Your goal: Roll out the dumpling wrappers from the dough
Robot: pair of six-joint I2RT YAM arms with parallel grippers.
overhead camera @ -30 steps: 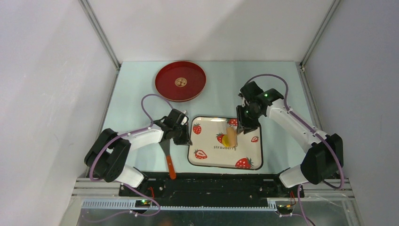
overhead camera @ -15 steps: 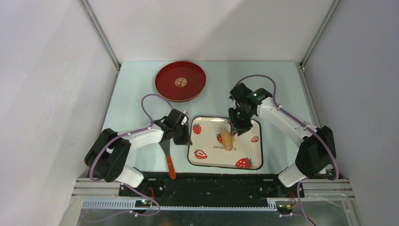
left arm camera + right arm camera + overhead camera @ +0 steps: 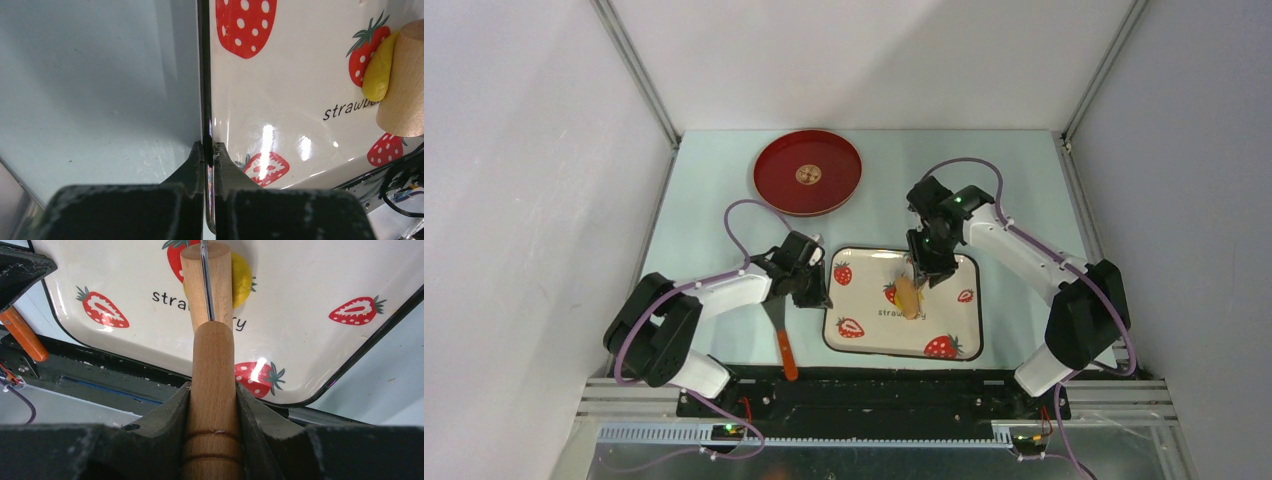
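Dough (image 3: 242, 284) under rolling pin (image 3: 212, 360) on tray (image 3: 320, 275).

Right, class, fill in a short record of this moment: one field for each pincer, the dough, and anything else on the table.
left pincer: shut on the left rim of the tray
right pincer: shut on the handle of the rolling pin
dough: yellow lump on the tray, against the roller
red plate: far left of table
orange-handled tool: on table, left of tray

Both end effectors (image 3: 209, 149) (image 3: 212, 390) clamped tight.
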